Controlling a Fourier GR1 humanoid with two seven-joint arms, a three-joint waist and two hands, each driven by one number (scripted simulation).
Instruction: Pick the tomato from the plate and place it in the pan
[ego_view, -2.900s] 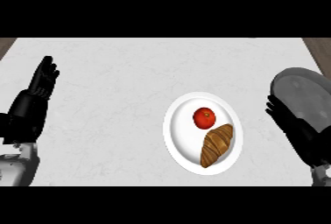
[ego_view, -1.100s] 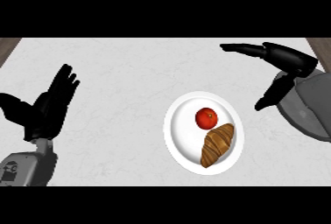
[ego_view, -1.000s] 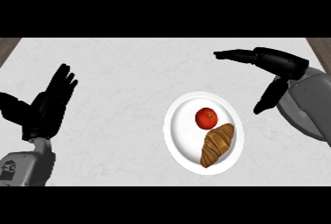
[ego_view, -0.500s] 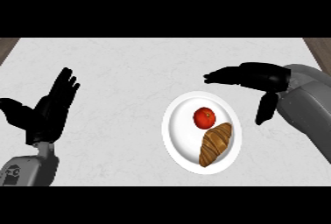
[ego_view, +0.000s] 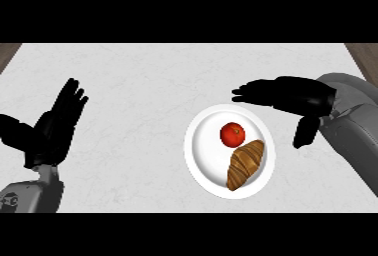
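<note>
A red tomato (ego_view: 232, 134) sits on the upper part of a white plate (ego_view: 203, 160) in the middle of the counter, next to a brown croissant (ego_view: 244, 164). My right hand (ego_view: 291, 95) hovers open just above and right of the plate, fingers stretched left and thumb hanging down, apart from the tomato. My left hand (ego_view: 50, 131) rests open at the left edge, fingers up. The pan is hidden behind my right forearm.
The counter is pale grey marble (ego_view: 140, 80). My grey right forearm (ego_view: 354, 135) fills the right side. Brown strips show at the far top corners beyond the counter's edge.
My right hand has swung from the upper right down and left toward the plate. The left hand rose early on and now holds still. The tomato and croissant have not moved.
</note>
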